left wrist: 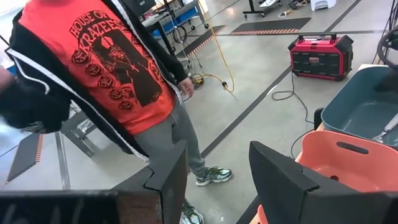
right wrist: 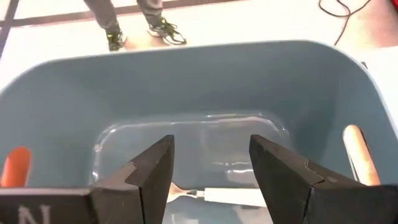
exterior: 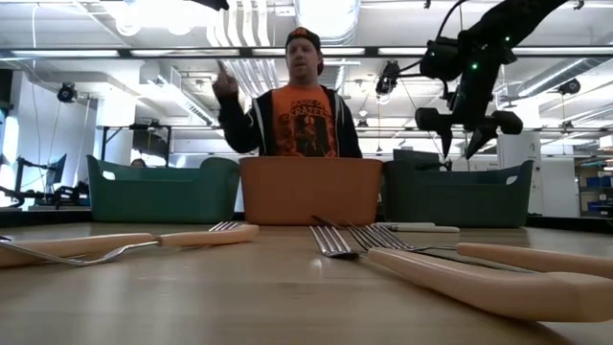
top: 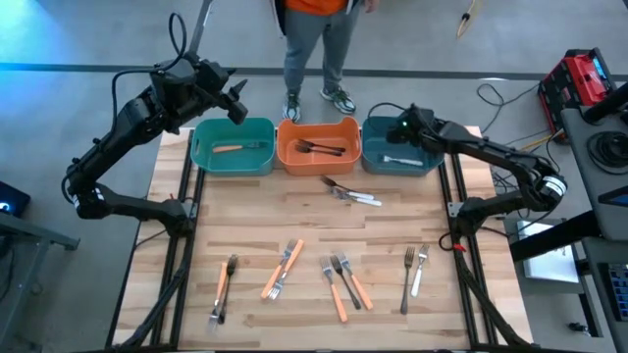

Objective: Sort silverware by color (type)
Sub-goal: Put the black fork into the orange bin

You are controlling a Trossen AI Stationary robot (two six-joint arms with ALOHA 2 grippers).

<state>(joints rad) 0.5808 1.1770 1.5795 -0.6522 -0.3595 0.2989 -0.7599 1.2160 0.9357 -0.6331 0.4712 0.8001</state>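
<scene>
Three bins stand along the table's far edge. The green bin (top: 234, 147) holds an orange-handled fork (top: 228, 148), the orange bin (top: 319, 147) holds dark-handled forks (top: 322, 148), and the blue bin (top: 402, 152) holds a white-handled fork (right wrist: 233, 196) lying on its floor. My right gripper (right wrist: 211, 149) hangs open just above the blue bin (exterior: 460, 192), with nothing between its fingers. My left gripper (top: 238, 103) stands open high over the far left corner, beyond the green bin. Several more forks lie on the table: white-handled ones (top: 353, 193) near the orange bin, and orange-handled (top: 285, 267) and other ones (top: 412, 270) toward the near edge.
A person in an orange shirt (top: 316, 39) stands just beyond the far edge, behind the orange bin, with one hand raised (exterior: 225, 86). A red case (top: 581, 78) sits on the floor at the far right. Bare wood lies between the bins and the near row of forks.
</scene>
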